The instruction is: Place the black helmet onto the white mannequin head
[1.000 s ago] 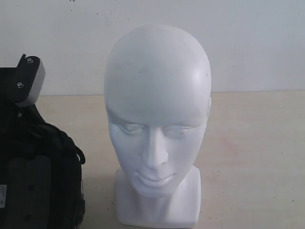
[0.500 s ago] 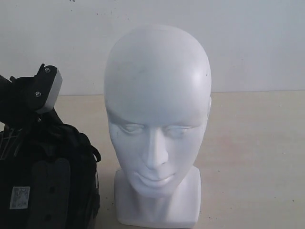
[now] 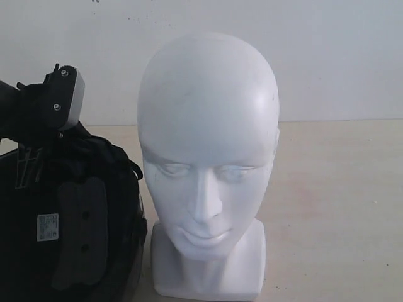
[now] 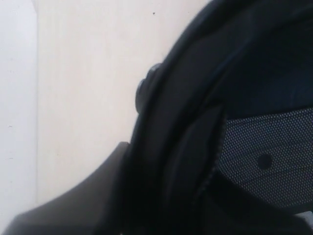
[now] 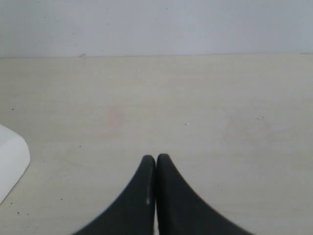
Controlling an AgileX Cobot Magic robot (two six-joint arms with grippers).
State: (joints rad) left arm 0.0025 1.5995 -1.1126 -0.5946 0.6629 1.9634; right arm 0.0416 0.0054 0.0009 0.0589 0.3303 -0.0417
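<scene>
The white mannequin head [image 3: 208, 126] stands upright in the middle of the exterior view, face to the camera. Just left of it hangs the black helmet [image 3: 75, 239], its padded inside with a white label turned to the camera and its edge close to the head's base. My left gripper [image 4: 142, 210] is shut on the helmet's rim [image 4: 195, 98]: one dark finger [image 4: 78, 200] lies outside the shell, and the other is hidden inside by the mesh lining [image 4: 274, 152]. My right gripper [image 5: 156, 159] is shut on nothing, low over the table beside the head's base [image 5: 10, 156].
The beige table [image 3: 340, 201] stretches out to the right of the head, with a white wall [image 3: 340, 56] behind it. The left arm's grey camera housing [image 3: 66, 97] sits above the helmet.
The left arm has carried the helmet rightward toward the mannequin head, turning more of its lining into view. The head and the right gripper have not moved.
</scene>
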